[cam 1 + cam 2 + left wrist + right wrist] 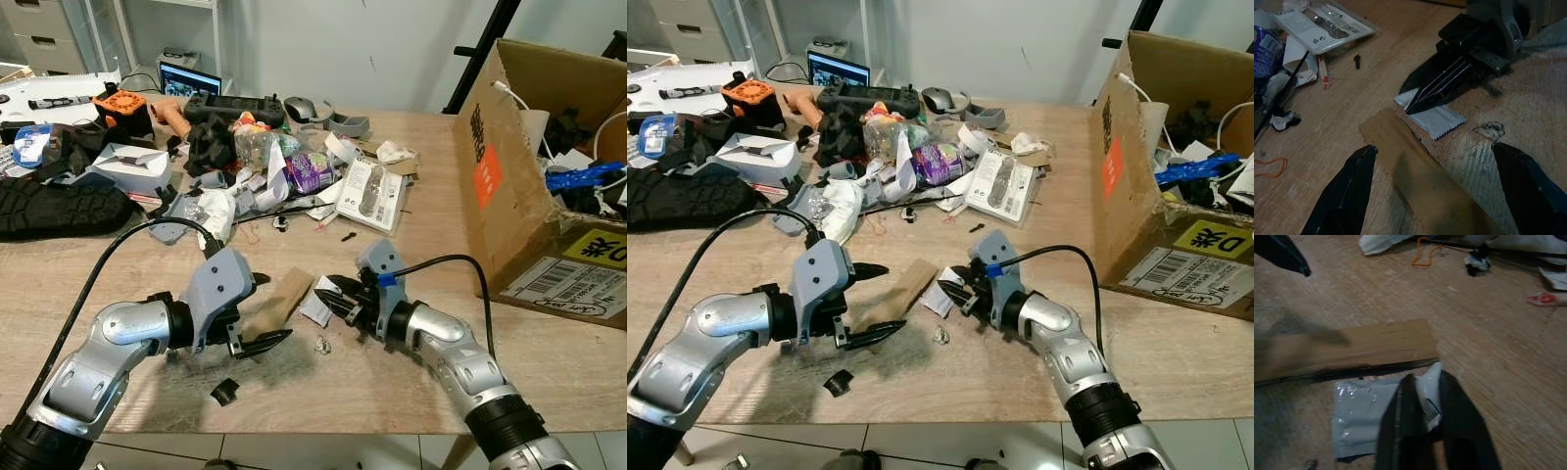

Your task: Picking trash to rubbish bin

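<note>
A silvery-white wrapper (1364,416) lies flat on the wooden table, beside a brown cardboard strip (279,299). My right gripper (328,296) is low over the table, shut on the wrapper's curled edge (1430,396). My left gripper (278,306) is open, one black finger on each side of the cardboard strip (1415,166) and touching nothing. The two grippers point at each other, a few centimetres apart. A tiny crumpled scrap (321,344) rests just in front of them.
A big open cardboard box (519,196) with cables and packaging stands at the right. Behind the grippers spreads a clutter pile with a blister pack (372,191), wrappers and black parts. A small black piece (224,392) sits near the front edge.
</note>
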Available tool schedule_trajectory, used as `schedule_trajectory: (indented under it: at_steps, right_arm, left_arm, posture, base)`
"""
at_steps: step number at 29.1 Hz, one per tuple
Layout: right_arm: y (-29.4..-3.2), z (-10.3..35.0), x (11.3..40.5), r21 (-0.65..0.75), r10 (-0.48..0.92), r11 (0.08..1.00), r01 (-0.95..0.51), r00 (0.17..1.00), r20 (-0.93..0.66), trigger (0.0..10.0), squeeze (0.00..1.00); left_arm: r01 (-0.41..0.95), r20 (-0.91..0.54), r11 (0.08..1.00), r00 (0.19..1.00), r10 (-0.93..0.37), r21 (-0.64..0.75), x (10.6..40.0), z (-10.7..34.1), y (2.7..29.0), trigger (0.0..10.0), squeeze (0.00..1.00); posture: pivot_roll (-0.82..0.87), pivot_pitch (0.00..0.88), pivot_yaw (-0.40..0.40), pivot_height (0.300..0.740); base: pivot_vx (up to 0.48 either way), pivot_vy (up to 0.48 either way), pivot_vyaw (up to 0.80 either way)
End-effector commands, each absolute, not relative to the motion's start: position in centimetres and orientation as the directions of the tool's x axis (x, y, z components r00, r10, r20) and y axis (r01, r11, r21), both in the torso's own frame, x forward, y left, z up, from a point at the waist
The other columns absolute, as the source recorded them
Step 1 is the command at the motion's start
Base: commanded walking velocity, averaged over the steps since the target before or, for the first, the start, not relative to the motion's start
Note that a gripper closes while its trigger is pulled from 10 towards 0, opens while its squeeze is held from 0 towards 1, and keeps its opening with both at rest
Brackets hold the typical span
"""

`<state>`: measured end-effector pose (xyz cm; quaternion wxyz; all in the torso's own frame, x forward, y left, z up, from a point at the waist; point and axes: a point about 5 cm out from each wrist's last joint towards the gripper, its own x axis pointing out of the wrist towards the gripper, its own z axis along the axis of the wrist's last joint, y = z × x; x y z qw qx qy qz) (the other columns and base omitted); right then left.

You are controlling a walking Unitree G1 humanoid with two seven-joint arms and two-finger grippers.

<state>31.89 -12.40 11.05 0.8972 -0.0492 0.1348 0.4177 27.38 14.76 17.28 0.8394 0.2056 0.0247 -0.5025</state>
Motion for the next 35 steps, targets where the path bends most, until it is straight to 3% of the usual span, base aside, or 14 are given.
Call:
schedule_trajectory:
  at_steps: [1, 7, 12, 17, 21, 24, 25, 26, 27, 28, 29, 30, 31, 35]
  right_arm:
    - [-13.0, 8.9, 31.0, 0.070, 0.714, 0.657, -0.751, 0.589, -0.379, 0.0, 0.00]
    - [-13.6, 11.0, 31.4, 0.096, 0.749, 0.629, -0.772, 0.567, -0.342, 0.0, 0.00]
    - [-14.9, 19.2, 32.8, 0.113, 0.821, 0.570, -0.814, 0.567, -0.059, 0.0, 0.00]
    - [-16.8, 27.9, 33.6, 0.069, 0.781, 0.568, -0.820, 0.563, 0.270, 0.0, 0.00]
    - [-19.0, 33.3, 33.5, 0.022, 0.677, 0.629, -0.777, 0.561, 0.477, 0.0, 0.00]
    - [-20.4, 35.0, 33.6, 0.005, 0.617, 0.684, -0.730, 0.581, 0.531, 0.0, 0.00]
    - [-21.5, 35.6, 34.0, -0.001, 0.559, 0.752, -0.659, 0.637, 0.531, 1.2, 0.00]
    - [-22.3, 35.8, 34.2, -0.007, 0.520, 0.794, -0.608, 0.673, 0.527, 1.2, 0.00]
    - [-24.1, 35.9, 34.7, -0.043, 0.423, 0.886, -0.462, 0.766, 0.484, 3.2, 0.00]
    - [-26.9, 35.6, 35.1, -0.086, 0.253, 0.967, -0.240, 0.867, 0.430, 9.7, 0.00]
    - [-26.9, 35.6, 35.1, -0.086, 0.253, 0.967, -0.240, 0.867, 0.430, 9.7, 0.00]
    - [-31.4, 35.1, 34.8, -0.104, -0.018, 0.993, 0.063, 0.922, 0.388, 10.0, 0.00]
    - [-31.4, 35.1, 34.8, -0.104, -0.018, 0.993, 0.063, 0.922, 0.388, 10.0, 0.00]
    - [-36.6, 33.2, 33.2, -0.053, -0.253, 0.957, 0.285, 0.909, 0.332, 10.0, 0.00]
  left_arm:
    - [0.866, -0.244, 0.394, 0.472, -0.847, 0.307, 27.1, 17.0, 14.2, 10.0, 0.00]
    - [0.858, -0.263, 0.400, 0.487, -0.833, 0.322, 27.2, 16.9, 14.2, 10.0, 0.00]
    - [0.858, -0.261, 0.398, 0.486, -0.834, 0.325, 27.2, 16.9, 14.4, 10.0, 0.00]
    - [0.860, -0.256, 0.399, 0.483, -0.837, 0.319, 27.5, 17.0, 14.0, 10.0, 0.00]
    - [0.859, -0.246, 0.402, 0.484, -0.840, 0.318, 27.3, 16.9, 13.5, 10.0, 0.00]
    - [0.859, -0.246, 0.401, 0.484, -0.840, 0.319, 27.5, 16.9, 13.4, 10.0, 0.00]
    - [0.858, -0.253, 0.398, 0.485, -0.837, 0.325, 27.5, 16.8, 13.4, 10.0, 0.00]
    - [0.857, -0.259, 0.396, 0.485, -0.835, 0.329, 27.5, 16.7, 13.4, 10.0, 0.00]
    - [0.857, -0.258, 0.398, 0.486, -0.835, 0.327, 27.4, 16.6, 13.5, 10.0, 0.00]
    - [0.857, -0.254, 0.401, 0.487, -0.836, 0.324, 27.3, 16.7, 13.4, 10.0, 0.00]
    - [0.857, -0.254, 0.401, 0.487, -0.836, 0.324, 27.3, 16.7, 13.4, 10.0, 0.00]
    - [0.850, -0.245, 0.412, 0.498, -0.832, 0.328, 27.5, 16.7, 13.4, 10.0, 0.00]
    - [0.850, -0.245, 0.412, 0.498, -0.832, 0.328, 27.5, 16.7, 13.4, 10.0, 0.00]
    - [0.837, -0.238, 0.430, 0.518, -0.822, 0.337, 27.7, 16.6, 13.4, 10.0, 0.00]
  posture:
    - [0.06, 0.156, -0.020, 0.740]
    - [0.06, 0.173, -0.024, 0.740]
    - [0.05, 0.188, -0.025, 0.740]
    - [0.04, 0.212, -0.034, 0.740]
    - [0.04, 0.188, -0.030, 0.740]
    - [0.04, 0.212, -0.038, 0.740]
    - [0.04, 0.231, -0.041, 0.740]
    - [0.04, 0.231, -0.041, 0.740]
    - [0.03, 0.212, -0.039, 0.740]
    - [0.02, 0.197, -0.040, 0.740]
    - [0.02, 0.197, -0.040, 0.740]
    - [0.02, 0.216, -0.052, 0.740]
    - [0.02, 0.216, -0.052, 0.740]
    - [0.01, 0.206, -0.047, 0.740]
  base:
    - [0.000, 0.000, 0.00]
    - [0.000, 0.000, 0.00]
    - [0.000, 0.000, 0.00]
    - [0.000, 0.000, 0.00]
    - [0.000, 0.000, 0.00]
    - [0.000, 0.000, 0.00]
    - [0.000, 0.000, 0.00]
    - [0.000, 0.000, 0.00]
    - [0.000, 0.000, 0.00]
    - [0.000, 0.000, 0.00]
    - [0.000, 0.000, 0.00]
    - [0.000, 0.000, 0.00]
    - [0.000, 0.000, 0.00]
    - [0.000, 0.000, 0.00]
